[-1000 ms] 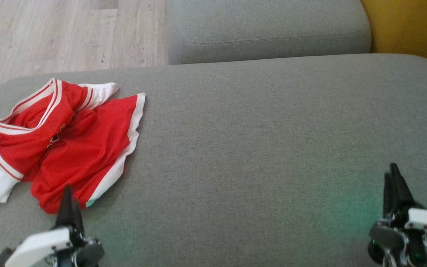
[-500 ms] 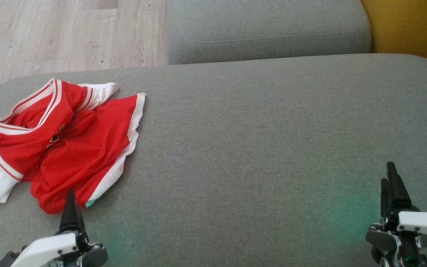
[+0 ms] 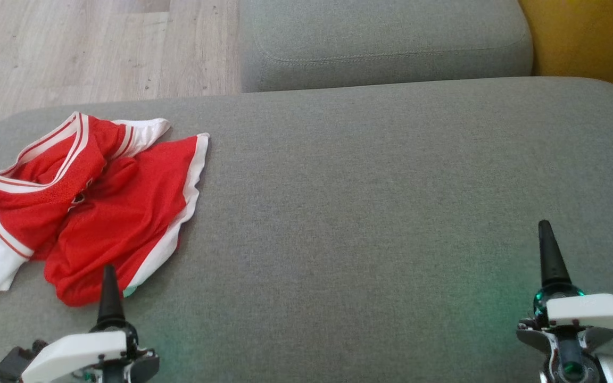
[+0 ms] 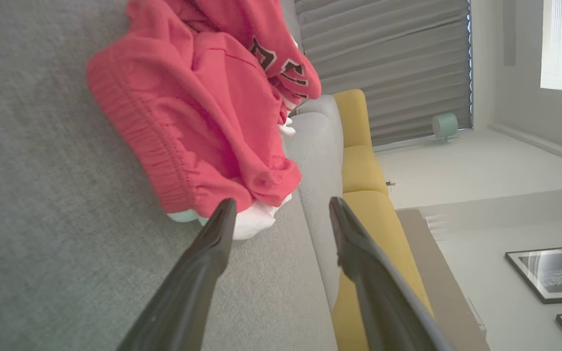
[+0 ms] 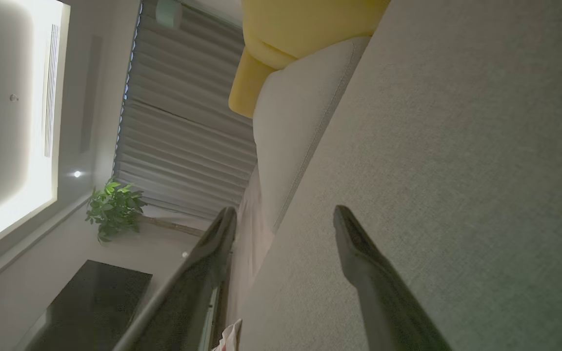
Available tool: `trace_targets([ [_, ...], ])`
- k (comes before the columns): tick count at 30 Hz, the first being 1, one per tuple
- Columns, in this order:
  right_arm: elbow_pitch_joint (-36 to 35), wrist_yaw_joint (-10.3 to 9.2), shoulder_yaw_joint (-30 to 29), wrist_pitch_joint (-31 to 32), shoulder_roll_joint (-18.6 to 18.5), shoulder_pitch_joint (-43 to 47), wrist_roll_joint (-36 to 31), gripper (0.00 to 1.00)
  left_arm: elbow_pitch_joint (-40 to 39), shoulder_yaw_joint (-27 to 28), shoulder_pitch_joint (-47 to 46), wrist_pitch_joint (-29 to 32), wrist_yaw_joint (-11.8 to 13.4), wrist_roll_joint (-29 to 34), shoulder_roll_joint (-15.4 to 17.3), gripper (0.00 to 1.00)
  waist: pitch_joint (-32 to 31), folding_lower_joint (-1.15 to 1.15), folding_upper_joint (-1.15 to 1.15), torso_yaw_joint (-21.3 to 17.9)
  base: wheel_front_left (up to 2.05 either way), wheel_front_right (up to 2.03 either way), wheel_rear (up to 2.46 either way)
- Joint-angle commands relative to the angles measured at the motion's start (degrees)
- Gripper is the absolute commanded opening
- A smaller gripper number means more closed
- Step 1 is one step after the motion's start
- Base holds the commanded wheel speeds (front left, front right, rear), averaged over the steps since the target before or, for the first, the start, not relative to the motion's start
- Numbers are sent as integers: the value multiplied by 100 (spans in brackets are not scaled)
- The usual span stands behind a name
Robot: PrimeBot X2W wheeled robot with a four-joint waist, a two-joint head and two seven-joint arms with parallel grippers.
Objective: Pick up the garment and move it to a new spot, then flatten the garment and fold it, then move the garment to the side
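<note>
Red-and-white garment (image 3: 99,213) crumpled at L end of grey sofa seat (image 3: 365,186); both grippers released.
The garment lies bunched by the seat's left edge, w/ white trim and a white sleeve showing and the red gathered hem nearest the robot. L gripper (image 4: 281,202) is by the front edge, jaws spread w/ nothing between them, tips right at that near hem; can't tell if touching. R gripper (image 5: 285,209) is near the front right corner, well apart from the garment, jaws spread too, empty, over bare fabric. Wood floor (image 3: 72,53) lies beyond the far left corner.
</note>
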Motion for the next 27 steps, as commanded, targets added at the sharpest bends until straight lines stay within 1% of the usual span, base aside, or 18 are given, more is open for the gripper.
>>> trace_targets([
  [1,-246,15,90,-78,-67,-161,-271,100,-219,-25,-149,-62,16,219,34,100,0,0,0,1,0,0,0],
  [15,-272,20,327,-314,-94,-132,-1635,100,-246,-210,-113,-301,-2,1662,78,100,-8,0,0,-6,0,0,0],
  [27,-281,24,533,-516,-87,-110,-2637,100,-224,-380,-70,-505,-17,2674,161,100,-17,0,0,-7,0,0,0],
])
